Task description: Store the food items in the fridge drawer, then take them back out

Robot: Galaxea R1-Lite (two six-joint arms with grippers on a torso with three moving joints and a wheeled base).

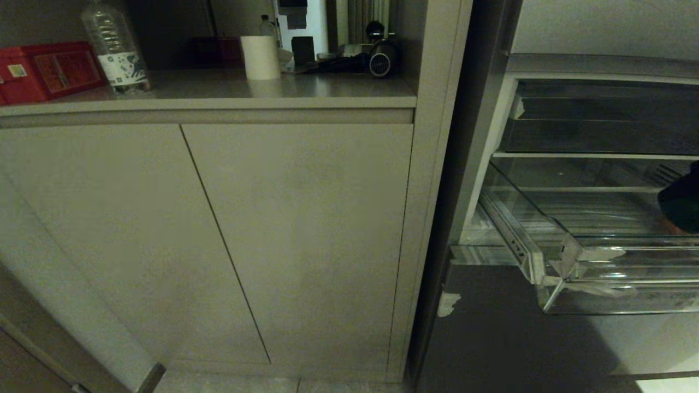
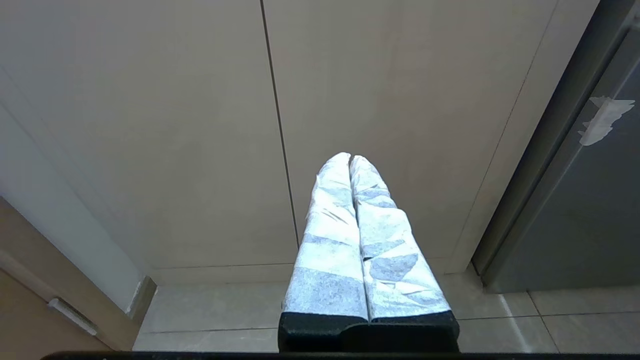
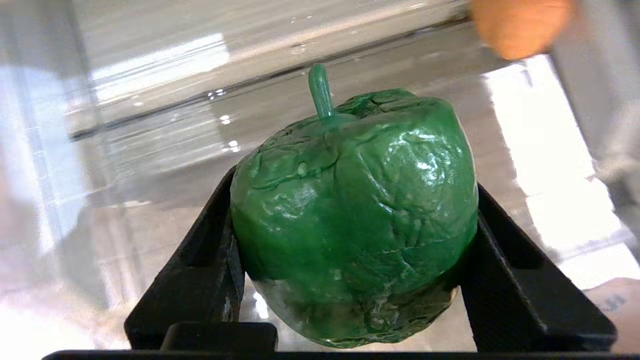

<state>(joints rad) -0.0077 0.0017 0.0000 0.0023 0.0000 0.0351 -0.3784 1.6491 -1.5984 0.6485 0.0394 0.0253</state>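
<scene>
A glossy green bell pepper (image 3: 350, 200) with a short stem sits between the black fingers of my right gripper (image 3: 352, 235), which is shut on it. The pepper hangs over the ribbed clear floor of the fridge drawer (image 3: 165, 150). A small round orange fruit (image 3: 520, 25) lies further in, by the drawer's wall. In the head view the drawer (image 1: 579, 254) stands pulled out of the fridge, white tape scraps on its front corner, and my right arm (image 1: 683, 199) reaches into it at the picture's edge. My left gripper (image 2: 350, 159) is shut and empty, parked low before the cabinet.
A darker smoky bin (image 1: 600, 125) sits on the shelf above the drawer. Beige cabinet doors (image 1: 295, 234) fill the left, under a counter (image 1: 229, 90) carrying a plastic bottle (image 1: 114, 46), red box (image 1: 49, 68) and paper roll (image 1: 261, 57). Tiled floor (image 2: 215, 310) lies below.
</scene>
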